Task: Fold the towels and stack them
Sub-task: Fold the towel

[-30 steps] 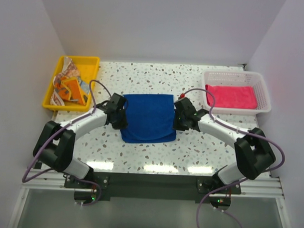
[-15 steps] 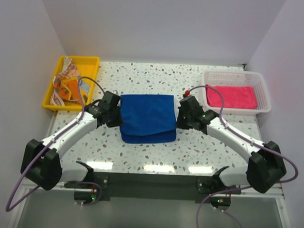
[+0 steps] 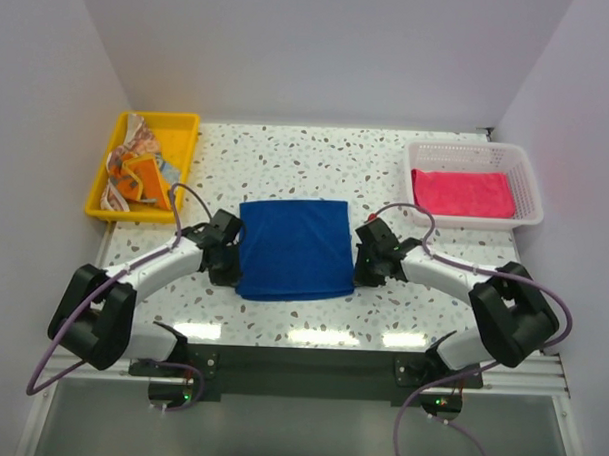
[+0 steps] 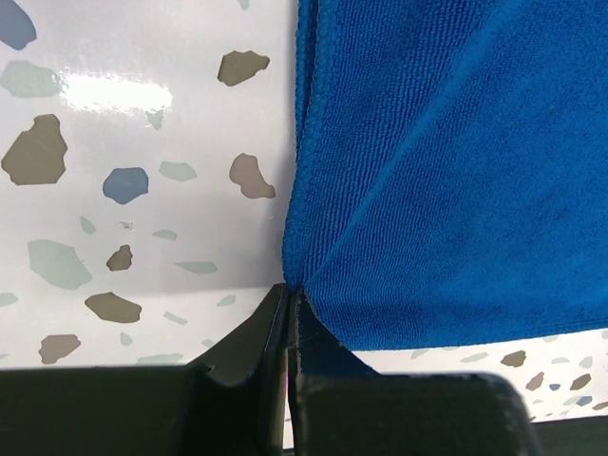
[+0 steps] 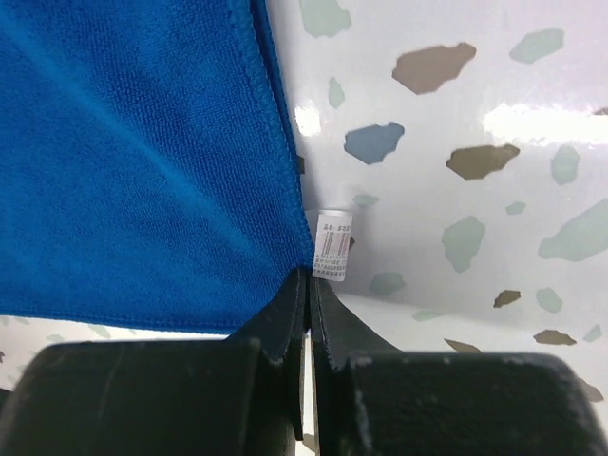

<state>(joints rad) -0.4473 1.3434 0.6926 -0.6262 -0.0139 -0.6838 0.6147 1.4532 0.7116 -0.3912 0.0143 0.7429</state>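
A plush royal blue towel (image 3: pixel 294 250), folded into a nearly square pad with stitched hems, lies flat at the centre of the glossy speckled table (image 3: pixel 307 158). Both white arms reach in low with their elbows bent outward. The left gripper (image 3: pixel 231 268) is at the towel's 8 o'clock corner and the right gripper (image 3: pixel 363 272) at its 4 o'clock corner. Each pair of black jaws is pinched closed on the cloth, creases fanning from the tips. A small white label (image 5: pixel 332 245) pokes out beside the right pair. A hot pink towel (image 3: pixel 463 193) rests folded in the white mesh basket (image 3: pixel 467 147) at 2 o'clock. Crumpled orange towels (image 3: pixel 136 172) fill the yellow plastic tray (image 3: pixel 178 124) at 10 o'clock.
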